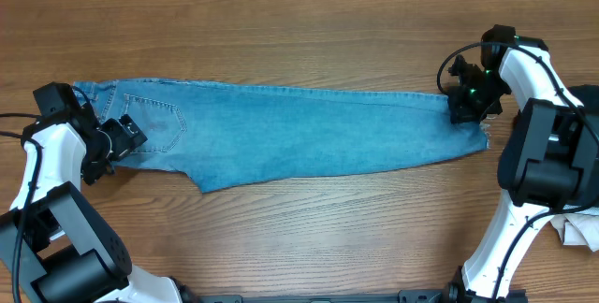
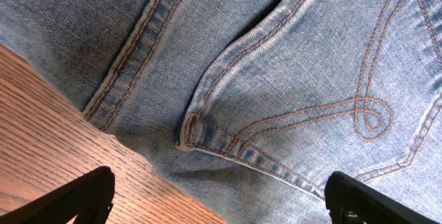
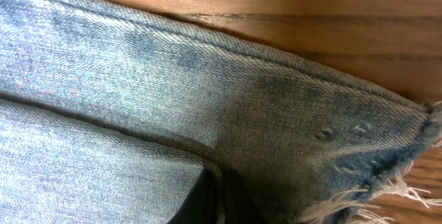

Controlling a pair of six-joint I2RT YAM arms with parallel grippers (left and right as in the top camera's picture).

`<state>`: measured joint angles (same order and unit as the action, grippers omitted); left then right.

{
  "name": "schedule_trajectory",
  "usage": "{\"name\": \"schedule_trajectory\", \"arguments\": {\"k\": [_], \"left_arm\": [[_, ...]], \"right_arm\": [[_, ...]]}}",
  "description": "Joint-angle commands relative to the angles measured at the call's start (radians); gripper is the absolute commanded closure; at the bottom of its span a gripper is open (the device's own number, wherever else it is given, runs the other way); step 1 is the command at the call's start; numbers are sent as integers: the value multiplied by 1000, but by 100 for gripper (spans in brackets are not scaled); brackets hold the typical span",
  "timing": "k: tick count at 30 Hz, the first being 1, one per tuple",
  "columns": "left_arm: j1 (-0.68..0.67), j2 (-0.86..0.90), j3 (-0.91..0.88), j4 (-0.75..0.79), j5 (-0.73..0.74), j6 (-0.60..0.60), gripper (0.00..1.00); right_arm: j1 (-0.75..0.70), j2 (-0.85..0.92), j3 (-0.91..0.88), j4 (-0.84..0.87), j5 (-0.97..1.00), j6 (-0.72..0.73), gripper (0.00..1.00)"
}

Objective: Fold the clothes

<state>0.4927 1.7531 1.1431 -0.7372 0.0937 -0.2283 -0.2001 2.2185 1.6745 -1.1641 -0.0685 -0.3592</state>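
The light blue jeans (image 1: pixel 309 135) lie flat across the table, folded lengthwise, with the waist at the left and the frayed hems at the right. My left gripper (image 1: pixel 117 139) is at the waist end. In the left wrist view it is open (image 2: pixel 217 189), its fingers spread over the jeans' edge (image 2: pixel 276 79) below a stitched back pocket. My right gripper (image 1: pixel 465 107) is at the hem end. In the right wrist view a dark finger (image 3: pixel 207 196) sits between denim layers (image 3: pixel 173 79), shut on the leg near the frayed hem.
A whitish cloth (image 1: pixel 580 231) lies at the right edge behind the right arm's base. Bare wooden table (image 1: pixel 299 238) surrounds the jeans on every side.
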Motion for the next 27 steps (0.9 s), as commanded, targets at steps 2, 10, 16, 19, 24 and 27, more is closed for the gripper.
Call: {"name": "schedule_trajectory", "arguments": {"k": [2, 10, 16, 19, 24, 27], "left_arm": [[1, 7, -2, -3, 12, 22, 0], [1, 7, -2, -1, 11, 22, 0], [0, 7, -2, 1, 11, 23, 0], [1, 7, -2, 1, 11, 23, 0], [1, 7, -2, 10, 11, 23, 0], [-2, 7, -2, 90, 92, 19, 0]], "right_arm": [[-3, -40, 62, -19, 89, 85, 96], [-3, -70, 339, -201, 77, 181, 96], [-3, -72, 502, -298, 74, 256, 96], [-3, -72, 565, -309, 74, 296, 96], [-1, -79, 742, -328, 14, 308, 96], [-1, -79, 769, -346, 14, 307, 96]]}}
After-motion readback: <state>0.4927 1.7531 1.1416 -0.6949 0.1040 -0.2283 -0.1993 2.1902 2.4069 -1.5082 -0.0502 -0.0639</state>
